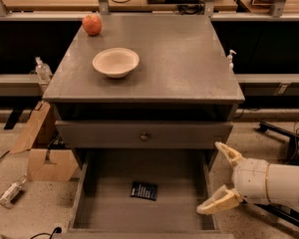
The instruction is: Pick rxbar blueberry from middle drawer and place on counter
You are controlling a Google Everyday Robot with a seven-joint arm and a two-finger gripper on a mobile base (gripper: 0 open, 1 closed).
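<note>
At three o'clock from the bar (144, 190), gripper (223, 179) sits spread wide over the drawer (114, 210) wall; sideways reach may clip it.

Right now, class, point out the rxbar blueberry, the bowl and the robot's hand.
rxbar blueberry (143, 190), camera view: middle of the wrapper.
bowl (115, 61), camera view: centre of its hollow.
hand (209, 178), camera view: midway between its open fingertips, by the right wall of the middle drawer (114, 213).
</note>
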